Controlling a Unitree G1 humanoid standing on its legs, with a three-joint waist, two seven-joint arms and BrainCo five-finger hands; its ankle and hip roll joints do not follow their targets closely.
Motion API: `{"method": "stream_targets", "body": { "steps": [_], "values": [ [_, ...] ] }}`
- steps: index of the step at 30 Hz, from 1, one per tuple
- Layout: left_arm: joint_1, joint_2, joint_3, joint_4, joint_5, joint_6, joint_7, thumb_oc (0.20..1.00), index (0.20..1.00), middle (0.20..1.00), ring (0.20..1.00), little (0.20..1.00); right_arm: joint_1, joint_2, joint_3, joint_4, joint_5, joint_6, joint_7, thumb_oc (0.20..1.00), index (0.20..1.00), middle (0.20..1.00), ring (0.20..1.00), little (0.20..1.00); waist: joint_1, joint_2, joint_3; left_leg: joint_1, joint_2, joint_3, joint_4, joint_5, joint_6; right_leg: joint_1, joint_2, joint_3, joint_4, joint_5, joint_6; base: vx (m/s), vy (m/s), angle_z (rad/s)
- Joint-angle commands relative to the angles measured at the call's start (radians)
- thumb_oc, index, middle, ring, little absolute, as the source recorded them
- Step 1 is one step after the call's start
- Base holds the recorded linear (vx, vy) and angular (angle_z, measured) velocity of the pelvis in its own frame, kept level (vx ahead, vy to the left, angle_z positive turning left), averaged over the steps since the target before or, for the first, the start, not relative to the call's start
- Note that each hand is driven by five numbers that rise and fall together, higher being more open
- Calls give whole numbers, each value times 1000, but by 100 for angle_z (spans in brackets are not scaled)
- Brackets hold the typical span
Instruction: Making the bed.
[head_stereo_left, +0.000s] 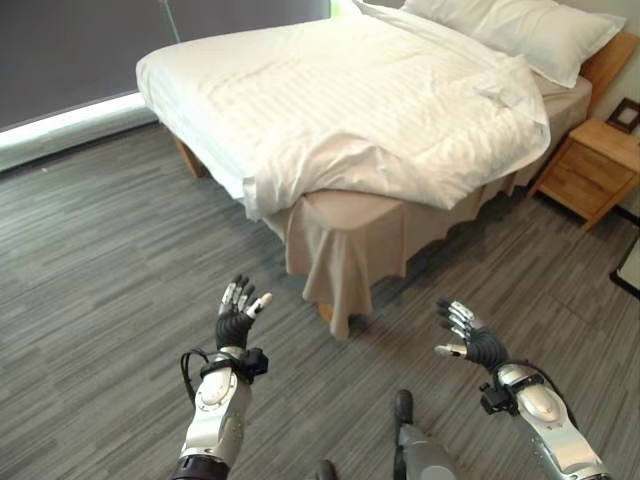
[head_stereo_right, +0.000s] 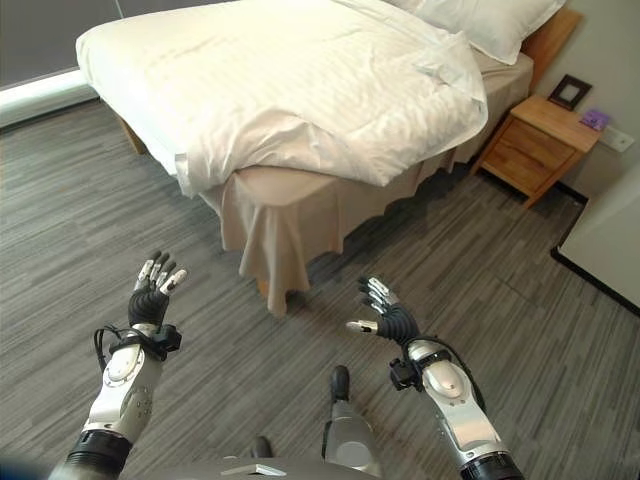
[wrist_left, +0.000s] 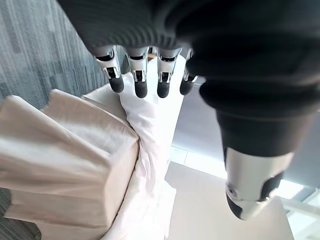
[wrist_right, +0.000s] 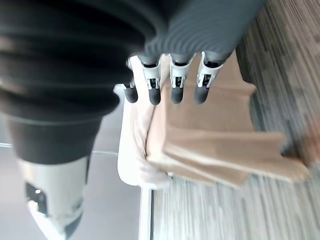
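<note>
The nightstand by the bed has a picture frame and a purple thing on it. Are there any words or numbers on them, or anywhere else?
No text can be read anywhere.
Picture frame on the nightstand: too small to tell if it holds writing.
Purple thing beside it: too small to read.
White duvet, pillow, beige bed skirt: plain, no writing.

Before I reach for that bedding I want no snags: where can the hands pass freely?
Bare grey floor lies between both open hands, left hand and right hand, and the bed corner's beige skirt. It is open toward the wooden nightstand beside the bed.
</note>
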Motion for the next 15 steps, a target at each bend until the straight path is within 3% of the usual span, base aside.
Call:
{"method": "stream_targets", "body": {
  "steps": [1, 2, 3, 5, 6, 7, 8, 10, 11, 12, 14, 15],
  "values": [
    [-69, 21, -27, -73, 34, -50, -32, 1000, 1000, 1000, 1000, 1000, -72, -16, -44, 9, 22, -41, -15, 1000, 1000, 1000, 1000, 1000, -15, 36, -16, 57, 146, 27, 28, -29, -86, 18, 27, 51, 94, -20, 38, 353, -224, 17],
    [-73, 18, -34, -78, 16, -49, -37, 1000, 1000, 1000, 1000, 1000, -79, -24, -46, 27, 26, -41, -22, 1000, 1000, 1000, 1000, 1000, -22, 47, -30, 66, 182, 24, 83, -20, -103, 26, 51, 48, 133, -54, 16, 268, -193, 20],
    [-73, 18, -33, -78, 16, -49, -37, 1000, 1000, 1000, 1000, 1000, -79, -25, -46, 27, 26, -41, -22, 1000, 1000, 1000, 1000, 1000, -22, 48, -30, 65, 184, 23, 86, -22, -105, 26, 53, 47, 135, -56, 15, 255, -186, 1],
    [-77, 7, -39, -75, -12, -52, -43, 1000, 1000, 1000, 1000, 1000, -81, -33, -52, 26, 42, -48, -27, 1000, 1000, 1000, 1000, 1000, -29, 67, -30, 51, 228, 17, 180, 23, -129, 53, 84, 44, 150, -91, -14, 202, -187, -16],
    [-89, 0, -45, -69, -19, -52, -33, 1000, 1000, 1000, 1000, 1000, -86, -36, -57, 29, 66, -51, -36, 1000, 1000, 1000, 1000, 1000, -37, 73, -32, 26, 263, 14, 281, 89, -149, 72, 106, 36, 152, -109, -41, 278, -365, -12],
    [-98, 0, -51, -78, -33, -53, -35, 1000, 1000, 1000, 1000, 1000, -84, -37, -59, 31, 98, -56, -38, 1000, 1000, 1000, 1000, 1000, -32, 59, -20, -59, 294, -8, 477, 178, -160, 117, 117, 25, 139, -121, -77, 189, -297, -6],
    [-98, 0, -51, -78, -33, -53, -35, 1000, 1000, 1000, 1000, 1000, -85, -37, -59, 31, 99, -57, -38, 1000, 1000, 1000, 1000, 1000, -36, 57, -24, -67, 291, -12, 477, 182, -160, 114, 114, 22, 137, -118, -78, 170, -289, 1],
    [-96, -2, -51, -92, -41, -56, -40, 1000, 1000, 1000, 1000, 1000, -78, -47, -57, 25, 107, -52, -31, 1000, 1000, 1000, 1000, 1000, -10, 34, 0, -142, 263, -77, 653, 194, -150, 161, 127, 38, 115, -134, -111, 229, -205, -6],
    [-95, -21, -51, -98, -58, -57, -31, 1000, 1000, 1000, 1000, 1000, -65, -62, -64, 27, 83, -50, -38, 1000, 1000, 1000, 1000, 1000, -4, 17, 11, -214, 310, -45, 605, 173, -132, 203, 110, 41, 88, -145, -101, 345, -126, -14],
    [-94, -28, -45, -93, -67, -59, -34, 1000, 1000, 1000, 1000, 1000, -54, -72, -78, 23, 76, -50, -42, 1000, 1000, 1000, 1000, 1000, 1, 14, 13, -243, 337, -16, 524, 192, -138, 220, 103, 48, 74, -151, -92, 274, -67, -21],
    [-92, -27, -45, -94, -68, -62, -38, 1000, 1000, 1000, 1000, 1000, -49, -74, -87, 20, 83, -53, -40, 1000, 1000, 1000, 1000, 1000, 9, 15, 12, -249, 331, -9, 460, 193, -141, 232, 97, 54, 65, -152, -83, 220, 73, -35],
    [-68, -19, -13, -99, -53, -70, -25, 1000, 1000, 1000, 1000, 1000, -42, -77, -98, 13, 90, -61, -33, 1000, 1000, 1000, 1000, 1000, 33, 26, 12, -266, 271, -65, 318, 182, -142, 256, 96, 80, 51, -162, -70, 403, 185, -40]
  ]
}}
